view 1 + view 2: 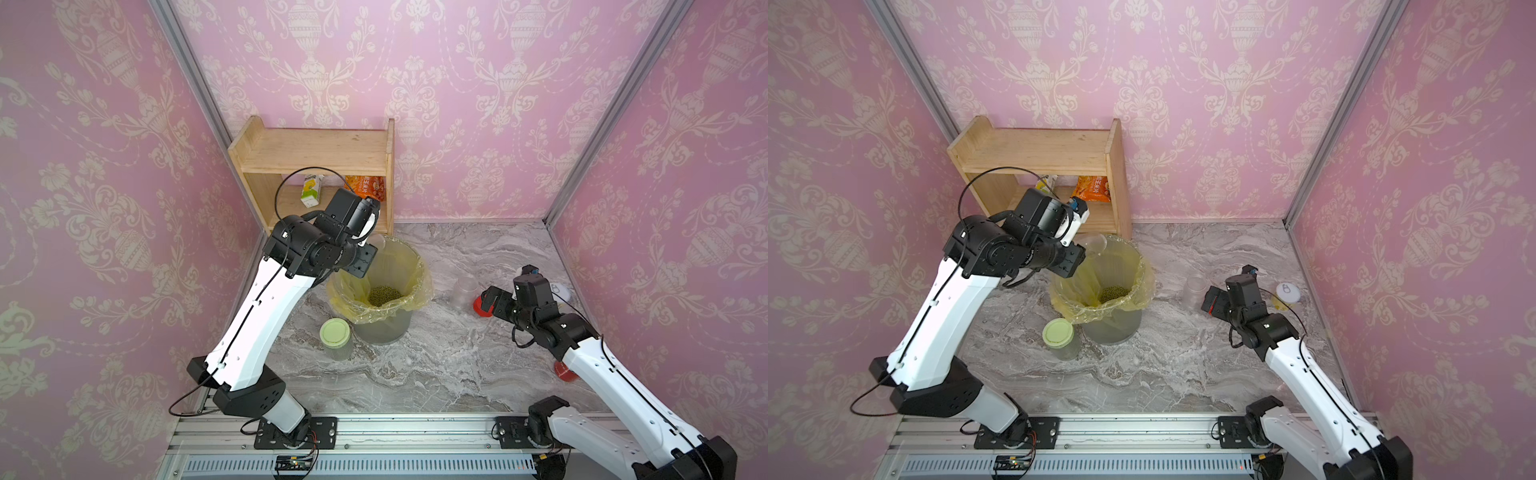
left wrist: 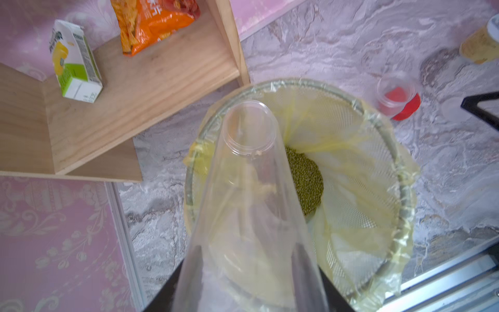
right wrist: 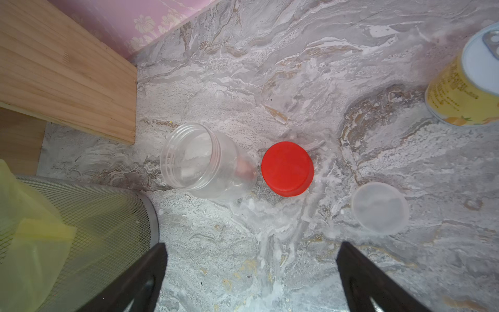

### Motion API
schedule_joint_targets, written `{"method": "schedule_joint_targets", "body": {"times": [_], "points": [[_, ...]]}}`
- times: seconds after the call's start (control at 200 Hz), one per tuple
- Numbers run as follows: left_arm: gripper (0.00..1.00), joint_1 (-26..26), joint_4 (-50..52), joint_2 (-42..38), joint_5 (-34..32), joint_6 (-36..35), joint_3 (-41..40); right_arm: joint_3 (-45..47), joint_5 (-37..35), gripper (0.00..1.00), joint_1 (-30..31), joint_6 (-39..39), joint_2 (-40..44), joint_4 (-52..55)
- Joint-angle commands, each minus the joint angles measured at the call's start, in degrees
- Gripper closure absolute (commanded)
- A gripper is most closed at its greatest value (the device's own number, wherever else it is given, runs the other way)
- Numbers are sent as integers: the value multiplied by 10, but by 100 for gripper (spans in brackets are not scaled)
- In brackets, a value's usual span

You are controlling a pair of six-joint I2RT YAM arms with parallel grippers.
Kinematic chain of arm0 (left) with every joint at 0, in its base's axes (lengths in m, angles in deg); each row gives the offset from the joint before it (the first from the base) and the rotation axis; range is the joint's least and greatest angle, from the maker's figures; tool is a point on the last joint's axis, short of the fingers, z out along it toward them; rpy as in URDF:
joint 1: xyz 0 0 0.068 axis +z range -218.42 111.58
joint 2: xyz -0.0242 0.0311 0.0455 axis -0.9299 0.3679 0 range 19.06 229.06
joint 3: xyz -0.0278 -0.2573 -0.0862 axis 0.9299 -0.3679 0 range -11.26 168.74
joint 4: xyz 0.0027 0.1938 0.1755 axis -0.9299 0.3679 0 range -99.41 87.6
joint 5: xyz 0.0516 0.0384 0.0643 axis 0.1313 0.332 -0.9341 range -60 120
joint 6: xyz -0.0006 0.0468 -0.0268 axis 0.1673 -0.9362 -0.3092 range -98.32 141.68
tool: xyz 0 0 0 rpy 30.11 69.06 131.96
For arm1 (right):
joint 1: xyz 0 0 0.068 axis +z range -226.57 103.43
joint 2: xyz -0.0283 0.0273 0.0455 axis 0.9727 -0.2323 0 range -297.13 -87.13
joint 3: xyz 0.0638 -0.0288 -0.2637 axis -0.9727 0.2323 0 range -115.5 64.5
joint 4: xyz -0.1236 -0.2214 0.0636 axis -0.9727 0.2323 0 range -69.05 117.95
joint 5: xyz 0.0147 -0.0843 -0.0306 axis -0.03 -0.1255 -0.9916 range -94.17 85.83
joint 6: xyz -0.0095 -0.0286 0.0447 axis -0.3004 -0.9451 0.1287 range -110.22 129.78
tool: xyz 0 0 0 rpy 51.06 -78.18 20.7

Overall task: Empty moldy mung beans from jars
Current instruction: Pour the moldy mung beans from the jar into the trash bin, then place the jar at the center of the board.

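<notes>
My left gripper (image 2: 249,256) is shut on a slim clear jar (image 2: 251,189), lidless and tilted with its mouth over the bin; the jar (image 1: 380,243) looks empty. The mung beans (image 2: 305,181) lie as a dark green heap in the yellow-lined mesh bin (image 1: 419,266). A ribbed jar with a pale green lid (image 1: 336,334) stands in front of the bin. Right of the bin an empty clear jar (image 3: 205,162) stands open, with its red lid (image 3: 287,167) and a whitish lid (image 3: 379,206) on the table. My right gripper (image 3: 252,248) hangs open above the table near them, holding nothing.
A wooden shelf (image 1: 316,162) in the back corner holds a juice carton (image 2: 75,59) and an orange snack bag (image 2: 154,24). A yellow tin (image 3: 464,89) stands at the far right. A red object (image 1: 563,370) shows partly behind the right arm. Pink walls enclose the marble table.
</notes>
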Motion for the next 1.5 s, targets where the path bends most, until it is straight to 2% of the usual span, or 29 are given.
{"method": "schedule_joint_targets", "body": {"times": [0.0,0.065,0.12,0.19,0.325,0.375,0.43,0.545,0.63,0.71,0.801,0.891,0.991,1.091,1.206,1.291,1.496], "points": [[75,-9,12,-32,22,22,-70,-1,9,0,6,6,10,0],[74,-11,-42,-101,30,41,-168,2,3,0,6,7,20,3],[74,-11,-57,-139,24,53,-206,3,-1,0,5,5,25,6],[74,-11,-49,-133,21,51,-190,-3,-6,0,5,0,24,10],[75,-11,-23,-56,22,13,-68,-18,1,0,5,-3,11,12],[75,-10,-17,-45,25,10,-49,-20,6,0,6,-1,9,12],[75,-10,-19,-56,32,14,-72,-17,13,0,6,3,14,10],[74,-10,-49,-114,33,34,-175,-9,28,0,7,4,24,4],[75,-11,-35,-125,55,46,-185,-10,45,0,7,2,24,0],[75,-12,-53,-135,49,40,-192,-11,72,0,9,11,28,-12],[75,-12,-114,-152,61,30,-214,2,135,0,9,52,44,-74],[75,-12,-189,-167,104,27,-227,4,212,0,13,99,53,-141],[76,-17,-277,-184,138,26,-246,-14,238,0,21,139,65,-172],[76,-20,-370,-205,151,28,-294,-15,232,0,29,180,90,-224],[75,-20,-474,-221,170,54,-352,16,202,0,43,228,114,-339],[76,-24,-517,-214,183,67,-365,22,169,0,63,244,113,-393],[77,-38,-594,-200,193,72,-377,16,162,0,105,280,70,-529]]}}
